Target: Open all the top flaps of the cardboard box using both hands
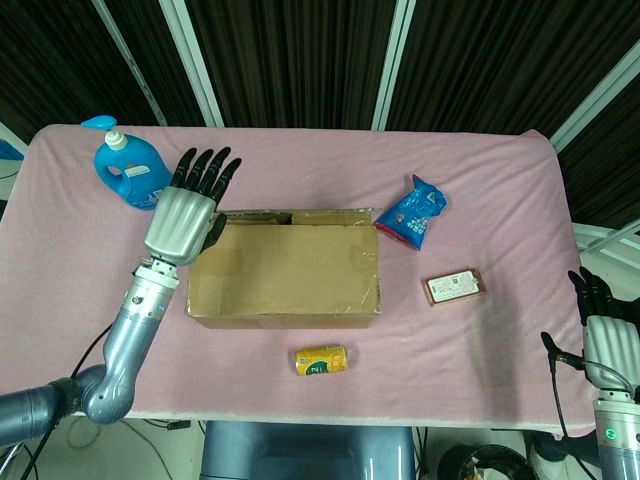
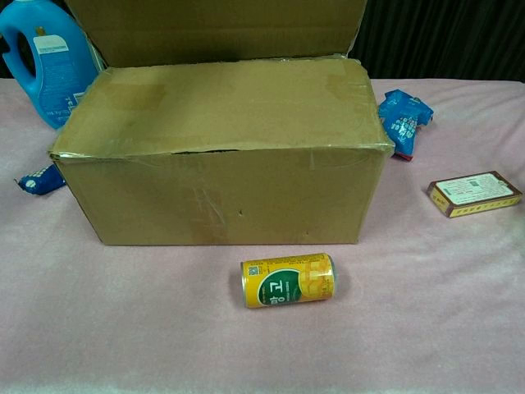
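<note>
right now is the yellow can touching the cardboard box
Apart. The chest view shows a strip of bare pink cloth between the yellow can and the front wall of the cardboard box; the head view shows the same gap.

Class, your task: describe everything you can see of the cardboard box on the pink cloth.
The cardboard box is plain brown, rectangular, and rests flat on the pink tablecloth, long side facing the chest camera. Its far top flap stands raised upright, while the near top flap still lies flat over the opening, its front edge slightly bowed, leaving a dark gap. Clear tape strips show on the top and front. The left robot hand, fingers extended, is at the raised flap's left end. A yellow can lies apart in front.
</note>
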